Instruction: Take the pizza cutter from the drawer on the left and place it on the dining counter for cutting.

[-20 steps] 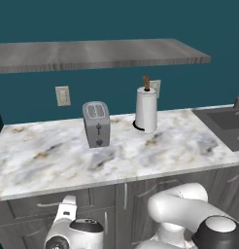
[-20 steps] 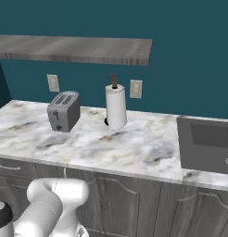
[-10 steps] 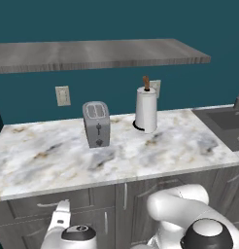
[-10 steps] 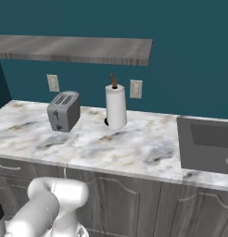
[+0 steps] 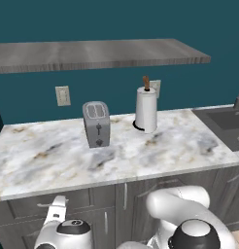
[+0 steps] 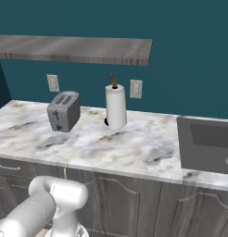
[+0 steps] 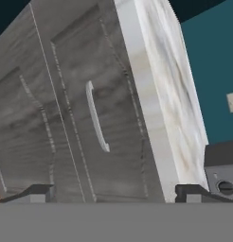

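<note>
Down and leftward goes my arm since a second ago, dropping below the worktop's [image 5: 141, 160] front edge. My hand [image 7: 116, 191] hangs wide open, holding nothing, facing the drawer [image 7: 97, 118] and its bar handle [image 7: 96, 116]; drawer shut. Pizza cutter: presumably inside, unseen. Risk: I'm off-centre and rolled, so my fingers [image 7: 40, 191] could close beside the bar or scrape the panel. Toaster [image 5: 96, 123] and paper towel roll [image 5: 146, 110] stand well apart above.
</note>
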{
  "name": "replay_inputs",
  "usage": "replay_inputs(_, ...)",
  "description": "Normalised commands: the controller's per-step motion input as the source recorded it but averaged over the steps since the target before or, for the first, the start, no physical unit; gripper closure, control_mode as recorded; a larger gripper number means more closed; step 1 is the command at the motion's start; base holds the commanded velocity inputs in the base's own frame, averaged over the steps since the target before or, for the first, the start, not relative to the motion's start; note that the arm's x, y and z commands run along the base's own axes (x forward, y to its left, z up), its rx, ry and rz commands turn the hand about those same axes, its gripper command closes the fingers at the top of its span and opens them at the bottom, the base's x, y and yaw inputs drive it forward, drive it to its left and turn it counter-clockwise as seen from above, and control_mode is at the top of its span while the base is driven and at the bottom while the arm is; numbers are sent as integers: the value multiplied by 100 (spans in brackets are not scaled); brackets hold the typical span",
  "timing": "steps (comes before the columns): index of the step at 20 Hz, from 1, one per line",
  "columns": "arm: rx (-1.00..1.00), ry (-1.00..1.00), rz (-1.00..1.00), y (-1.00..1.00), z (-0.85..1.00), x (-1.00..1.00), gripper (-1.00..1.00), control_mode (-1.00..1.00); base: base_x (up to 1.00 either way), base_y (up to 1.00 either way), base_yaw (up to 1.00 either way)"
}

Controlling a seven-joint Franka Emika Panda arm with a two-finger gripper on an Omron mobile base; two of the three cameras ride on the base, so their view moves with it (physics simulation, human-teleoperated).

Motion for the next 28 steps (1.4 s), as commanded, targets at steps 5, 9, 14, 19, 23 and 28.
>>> replay_inputs(5,-5,-9,1,0,-30,37,-100,-100,0,0,0)
replay_inputs(9,-14,-8,1,7,-43,32,-100,-100,0,0,0)
replay_inputs(14,-18,-4,1,19,-37,13,-100,-100,0,0,0)
replay_inputs(19,-18,-1,1,40,-27,1,-100,-100,0,0,0)
replay_inputs(23,-13,-4,1,24,-21,6,-100,-100,0,0,0)
replay_inputs(28,-7,-9,3,0,-16,7,-100,-100,0,0,0)
